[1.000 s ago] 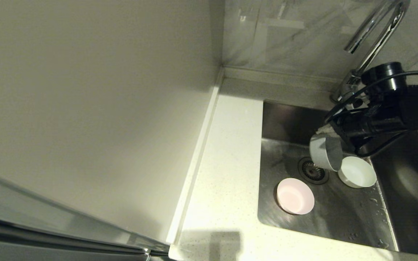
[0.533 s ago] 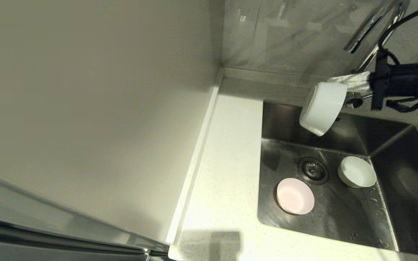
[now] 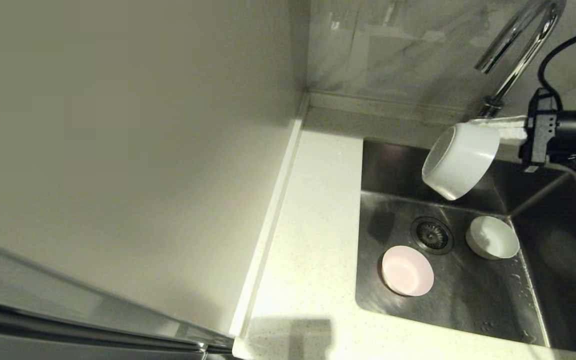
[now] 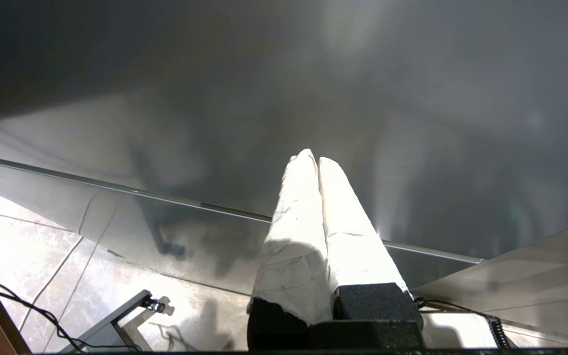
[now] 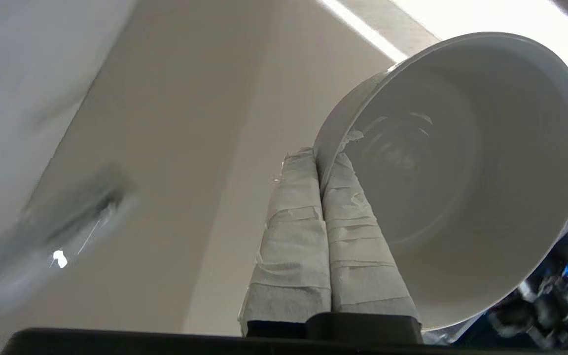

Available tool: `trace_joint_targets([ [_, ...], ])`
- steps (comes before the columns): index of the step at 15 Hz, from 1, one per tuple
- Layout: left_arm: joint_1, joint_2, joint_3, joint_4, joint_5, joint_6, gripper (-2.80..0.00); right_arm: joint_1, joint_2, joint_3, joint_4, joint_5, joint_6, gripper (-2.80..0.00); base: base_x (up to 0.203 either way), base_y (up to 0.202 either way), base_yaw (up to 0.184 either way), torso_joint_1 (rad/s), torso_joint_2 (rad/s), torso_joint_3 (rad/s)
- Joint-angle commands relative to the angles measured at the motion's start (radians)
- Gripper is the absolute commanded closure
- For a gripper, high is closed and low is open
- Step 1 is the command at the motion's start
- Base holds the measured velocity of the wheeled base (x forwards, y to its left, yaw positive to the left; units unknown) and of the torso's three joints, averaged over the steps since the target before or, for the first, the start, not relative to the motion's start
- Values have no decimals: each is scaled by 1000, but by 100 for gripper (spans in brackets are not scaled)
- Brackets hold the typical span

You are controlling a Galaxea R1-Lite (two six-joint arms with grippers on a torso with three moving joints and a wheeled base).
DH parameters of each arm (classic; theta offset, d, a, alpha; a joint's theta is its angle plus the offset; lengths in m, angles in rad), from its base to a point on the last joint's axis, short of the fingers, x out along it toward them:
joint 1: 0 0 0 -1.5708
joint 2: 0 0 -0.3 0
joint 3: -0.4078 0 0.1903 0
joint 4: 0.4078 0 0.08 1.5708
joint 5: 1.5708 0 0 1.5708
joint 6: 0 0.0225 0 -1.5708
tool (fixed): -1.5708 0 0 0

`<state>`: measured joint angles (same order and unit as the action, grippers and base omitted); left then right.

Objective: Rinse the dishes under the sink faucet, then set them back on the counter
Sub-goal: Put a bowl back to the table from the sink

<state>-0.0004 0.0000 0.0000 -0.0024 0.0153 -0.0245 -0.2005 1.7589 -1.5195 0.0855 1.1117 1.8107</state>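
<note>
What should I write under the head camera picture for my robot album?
Right gripper holds a white bowl tipped over the sink, pink bowl and pale bowl below.

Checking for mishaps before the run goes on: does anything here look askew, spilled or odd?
Only the white bowl stands out: the right gripper pinches its rim and holds it tipped on its side above the sink. The pink bowl and the other pale bowl sit upright in the basin.

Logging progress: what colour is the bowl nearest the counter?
Pale pink bowl, clearest in head view.
</note>
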Motion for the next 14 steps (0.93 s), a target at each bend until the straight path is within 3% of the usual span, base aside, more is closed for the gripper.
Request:
trace_joint_targets([
  [1, -1, -3, 0, -1, 0, 0, 0, -36, -50, 19, 4, 7, -33, 0, 0, 0, 0, 0, 0, 0],
  [3, -1, -3, 0, -1, 0, 0, 0, -80, -90, 158, 11, 4, -200, 0, 0, 0, 0, 0, 0, 0],
  [6, -1, -3, 0, -1, 0, 0, 0, -169, -142, 246, 88, -73, -673, 0, 0, 0, 0, 0, 0, 0],
  [8, 0, -3, 0, -1, 1, 0, 0, -188, -165, 247, 159, -298, -1095, 0, 0, 0, 0, 0, 0, 0],
  [9, 0, -3, 0, -1, 0, 0, 0, -197, -174, 234, 184, -496, -1292, 0, 0, 0, 0, 0, 0, 0],
  [10, 0, -3, 0, -1, 0, 0, 0, -209, -180, 201, 201, -656, -1431, 0, 0, 0, 0, 0, 0, 0],
  [11, 0, -3, 0, -1, 1, 0, 0, -230, -183, 142, 213, -758, -1545, 0, 0, 0, 0, 0, 0, 0],
  [14, -1, -3, 0, -1, 0, 0, 0, -286, -158, 121, 173, -945, -1814, 0, 0, 0, 0, 0, 0, 0],
])
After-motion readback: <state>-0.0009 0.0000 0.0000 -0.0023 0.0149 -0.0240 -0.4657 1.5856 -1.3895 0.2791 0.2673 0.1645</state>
